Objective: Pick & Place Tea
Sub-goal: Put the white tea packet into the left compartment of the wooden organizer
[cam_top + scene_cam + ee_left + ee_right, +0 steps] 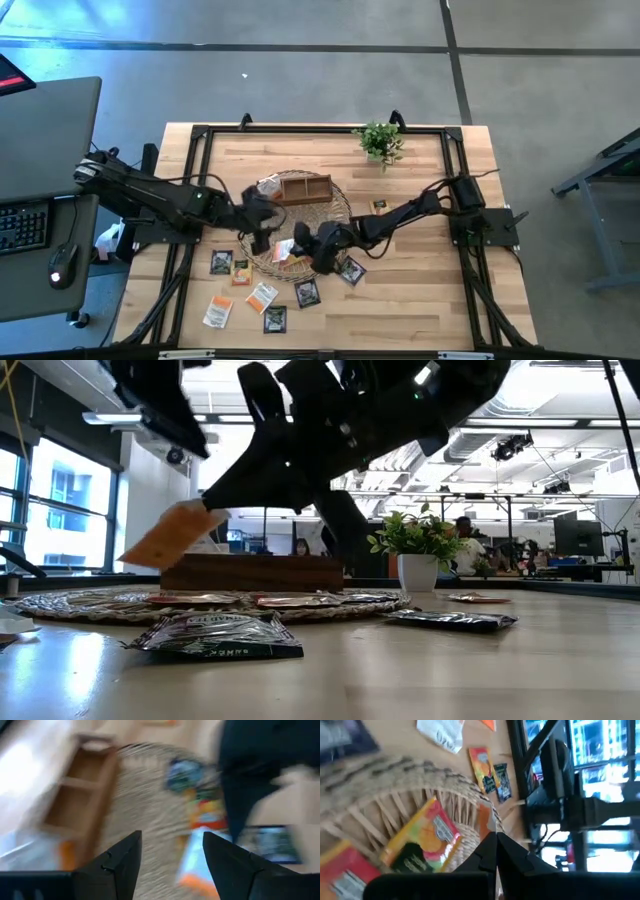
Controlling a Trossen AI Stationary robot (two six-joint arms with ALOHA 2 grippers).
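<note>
Eight tea packets point(274, 319) off one mat point(340, 205).

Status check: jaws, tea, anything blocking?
Right gripper shut on orange tea packet, lifted over woven mat. Left gripper open, empty. Arms crowd each other.

No readable text, brand, number or sign anywhere. Pale lettering across the dark tea packet point(215, 635) lying nearest on the table in the low view, too small and smeared to make out. Faint grey marks on a white packet point(440, 732) in the right wrist view, likewise illegible. Printed patches on the orange and yellow packet point(422, 840) on the woven mat point(375, 807), blurred beyond reading.
</note>
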